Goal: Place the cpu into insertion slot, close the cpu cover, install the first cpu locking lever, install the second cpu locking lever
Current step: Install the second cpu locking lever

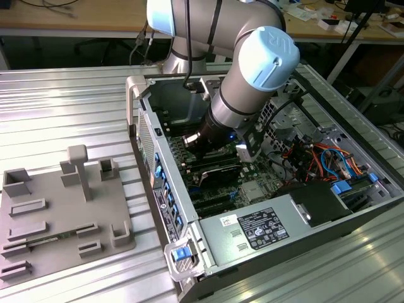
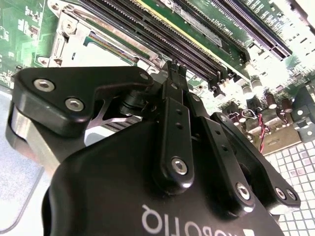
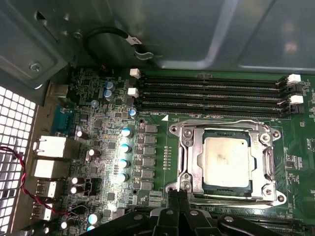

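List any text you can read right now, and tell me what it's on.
No text reads as a whole word.
Gripper: white logo on its body, cut off at the edge.
Blue cap on the arm: a logo mark only.
Label on the metal box: print too small.
Circuit board: markings too small.
Chip: no legible print.

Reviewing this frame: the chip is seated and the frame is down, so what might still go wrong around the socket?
The gripper sits right at the edge of the cpu cover, so a slight slip might scrape the cpu or the board. The memory slots run close beside the socket, leaving little margin for a sideways move. A lever wire along the frame's near edge might spring loose if nudged.
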